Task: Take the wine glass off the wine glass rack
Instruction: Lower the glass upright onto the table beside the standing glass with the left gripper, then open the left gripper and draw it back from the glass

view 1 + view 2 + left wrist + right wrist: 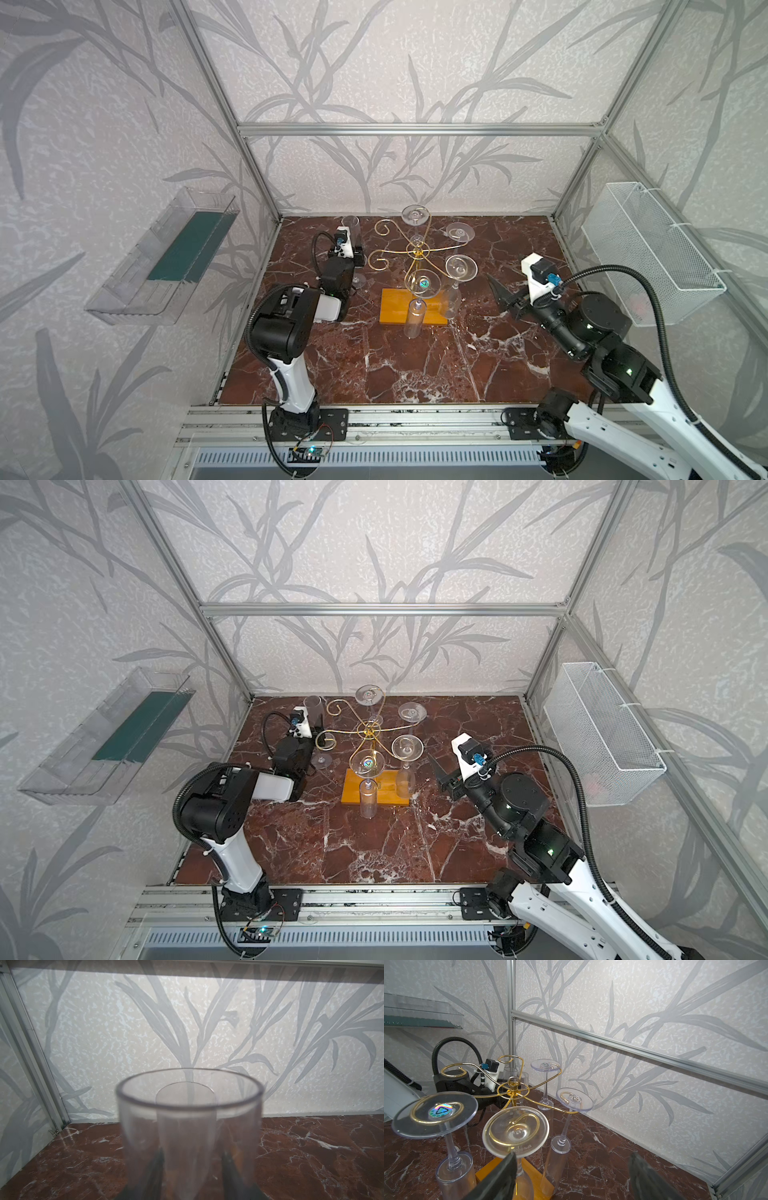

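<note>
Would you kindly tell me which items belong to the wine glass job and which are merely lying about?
Job: wine glass rack, four hanging wine glasses, upright wine glass at left gripper.
Lying about: clear plastic bin, white mesh basket.

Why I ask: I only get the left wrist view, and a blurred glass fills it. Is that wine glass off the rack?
Observer: Yes; in both top views the wine glass stands upright, foot on the marble table, left of the wine glass rack.
Operator: How many hang there?
Observer: Four hanging glasses, bowls down; two gold arms are bare.
Operator: Right pincer?
Observer: The right pincer is open, empty, beside the rack.
</note>
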Controlling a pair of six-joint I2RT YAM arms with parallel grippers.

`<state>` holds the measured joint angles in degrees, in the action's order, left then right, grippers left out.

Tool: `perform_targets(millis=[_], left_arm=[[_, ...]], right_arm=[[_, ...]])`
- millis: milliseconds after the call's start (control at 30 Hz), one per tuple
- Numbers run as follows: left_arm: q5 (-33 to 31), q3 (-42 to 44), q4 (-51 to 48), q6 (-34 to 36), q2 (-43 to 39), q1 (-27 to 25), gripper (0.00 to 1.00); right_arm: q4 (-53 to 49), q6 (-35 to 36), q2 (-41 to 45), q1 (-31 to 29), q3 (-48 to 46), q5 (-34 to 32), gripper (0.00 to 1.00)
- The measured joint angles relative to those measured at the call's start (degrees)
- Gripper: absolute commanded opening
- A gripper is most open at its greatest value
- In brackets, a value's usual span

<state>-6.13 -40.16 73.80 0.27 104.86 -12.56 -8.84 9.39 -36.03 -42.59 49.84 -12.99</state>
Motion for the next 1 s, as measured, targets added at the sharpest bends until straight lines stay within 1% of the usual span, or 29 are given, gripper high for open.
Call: perform_targets(millis=[100, 233, 767, 833, 900, 1000], left_arm=[[-0.1, 0.0, 0.0, 0.0, 0.0, -0.4, 0.63], [-0.5, 0.1, 0.0, 0.2, 0.0, -0.8, 0.68], [-3.3, 3.1, -0.1, 0.8, -1.6, -1.7, 0.78], [-3.6, 3.5, -0.4, 1.0, -2.8, -1.8, 0.81], [-4.2, 4.3, -1.1, 1.2, -4.9, -1.8, 0.87], [-4.7, 5.7, -2.6, 1.3, -8.5, -1.8, 0.93]], right_arm=[[0.0, -0.2, 0.3, 0.2, -0.2, 0.1, 0.82], [0.0, -0.4, 0.8, 0.3, -0.3, 0.1, 0.82], [0.0, -0.8, 2.7, 0.7, -0.5, 0.6, 0.82], [0.0, -0.8, 2.8, 0.7, -0.5, 0.7, 0.82], [-0.1, -1.0, 2.8, 0.7, -0.5, 0.9, 0.82], [-0.6, -1.3, 2.7, 0.7, -0.5, 1.1, 0.82]])
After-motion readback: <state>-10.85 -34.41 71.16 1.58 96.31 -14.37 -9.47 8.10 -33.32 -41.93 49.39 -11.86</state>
